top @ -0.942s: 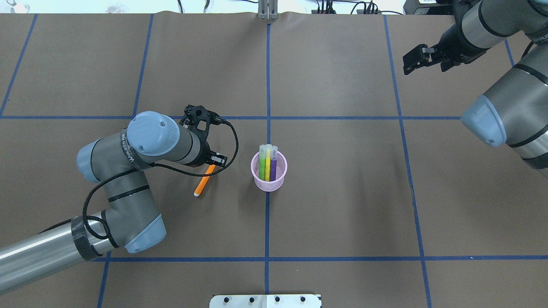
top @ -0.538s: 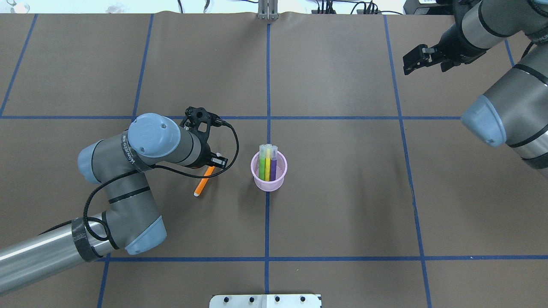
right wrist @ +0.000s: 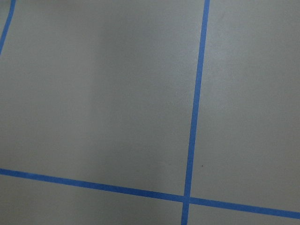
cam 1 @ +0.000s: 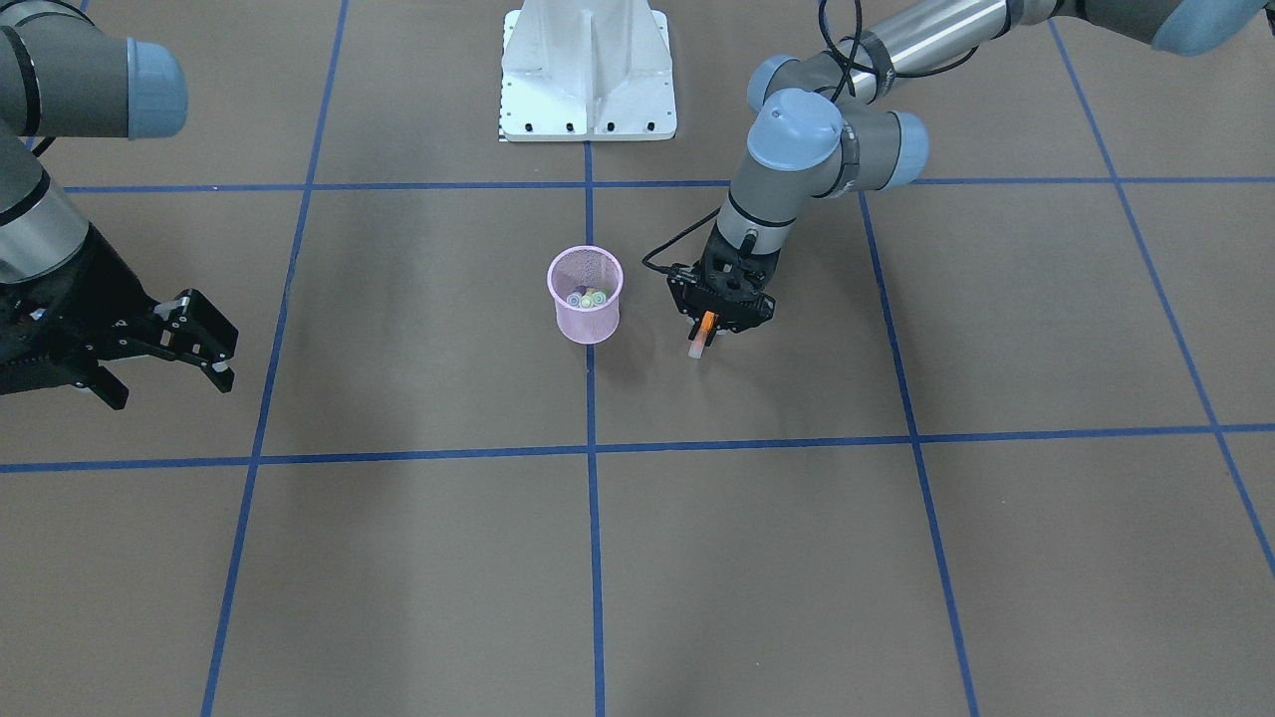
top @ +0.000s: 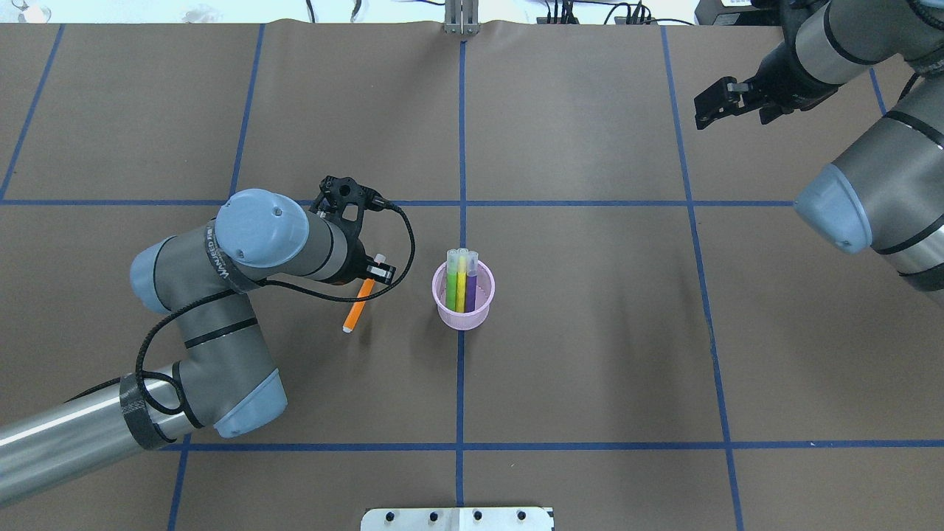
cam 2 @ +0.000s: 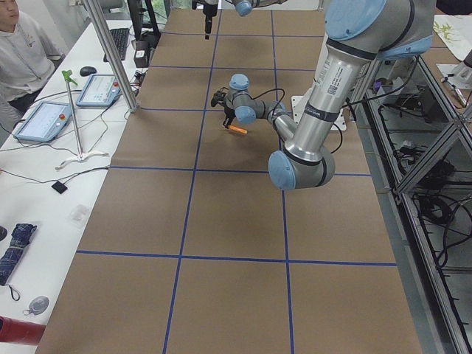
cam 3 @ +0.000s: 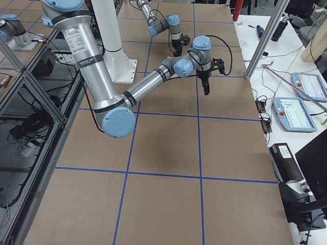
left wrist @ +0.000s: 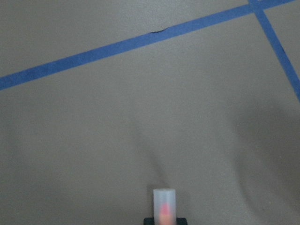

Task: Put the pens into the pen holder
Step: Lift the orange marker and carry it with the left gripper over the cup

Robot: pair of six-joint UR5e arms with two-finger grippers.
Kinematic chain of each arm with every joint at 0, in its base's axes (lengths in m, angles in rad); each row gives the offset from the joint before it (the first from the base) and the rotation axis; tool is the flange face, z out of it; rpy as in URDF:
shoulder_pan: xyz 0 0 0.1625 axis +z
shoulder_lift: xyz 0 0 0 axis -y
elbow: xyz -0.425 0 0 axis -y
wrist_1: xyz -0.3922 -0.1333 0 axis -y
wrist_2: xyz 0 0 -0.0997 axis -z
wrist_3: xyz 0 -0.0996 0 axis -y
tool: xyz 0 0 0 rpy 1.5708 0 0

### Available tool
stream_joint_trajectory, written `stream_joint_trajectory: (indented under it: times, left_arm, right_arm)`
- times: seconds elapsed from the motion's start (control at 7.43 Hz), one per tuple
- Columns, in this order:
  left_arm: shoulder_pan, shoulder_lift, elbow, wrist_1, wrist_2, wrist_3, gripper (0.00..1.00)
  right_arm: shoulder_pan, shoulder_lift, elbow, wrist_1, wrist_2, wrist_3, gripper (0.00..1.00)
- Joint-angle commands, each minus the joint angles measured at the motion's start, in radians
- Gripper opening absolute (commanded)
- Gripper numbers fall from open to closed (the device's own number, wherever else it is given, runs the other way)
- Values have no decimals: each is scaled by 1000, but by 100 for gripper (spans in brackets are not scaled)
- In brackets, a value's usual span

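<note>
The orange pen [top: 357,304] hangs tilted in my left gripper [top: 372,271], which is shut on its upper end, just left of the pen holder. The front view shows the gripper [cam 1: 719,317] holding the pen [cam 1: 701,335] with its pale cap pointing down. The cap [left wrist: 164,206] shows in the left wrist view above bare table. The pink mesh pen holder [top: 462,318] stands at the table's middle with the green [top: 451,286], yellow [top: 461,287] and purple [top: 470,289] pens upright in it. My right gripper [top: 709,109] is open and empty at the far right.
The white metal robot base [cam 1: 588,70] stands at the near table edge in front of the holder. Blue tape lines [top: 462,147] cross the brown table cover. The right wrist view shows only table and tape.
My left gripper has risen a little and shifted toward the holder with the orange pen in it; the pen's lower end has come off the table. The right arm has not moved.
</note>
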Motion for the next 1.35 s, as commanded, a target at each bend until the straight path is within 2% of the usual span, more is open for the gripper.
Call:
stream_joint_trajectory:
  times: [0.0, 0.13, 0.4, 0.54, 0.67, 0.81, 0.94, 1.21]
  left_arm:
    - [-14, 2, -139, -24, 40, 8, 0]
    - [-6, 4, -161, -123, 59, 8, 0]
    - [11, 5, -114, -477, 90, 8, 0]
    - [18, 5, -70, -592, 142, 12, 0]
    - [76, -5, -15, -694, 227, 59, 0]
    - [124, -13, 41, -780, 304, 122, 0]
    - [136, -13, 102, -860, 325, 130, 0]
    - [138, -16, 132, -902, 328, 129, 0]
  right_arm:
    - [1, 1, 0, 3, 1, 0, 100]
    - [2, 1, 0, 3, 1, 0, 100]
    - [2, 3, 0, 4, 1, 0, 100]
    - [3, 3, 0, 4, 1, -2, 100]
    - [3, 3, 0, 4, 0, 0, 100]
    - [3, 3, 0, 4, 0, 0, 100]
    - [3, 3, 0, 4, 0, -2, 100]
    - [3, 3, -2, 4, -2, -2, 100]
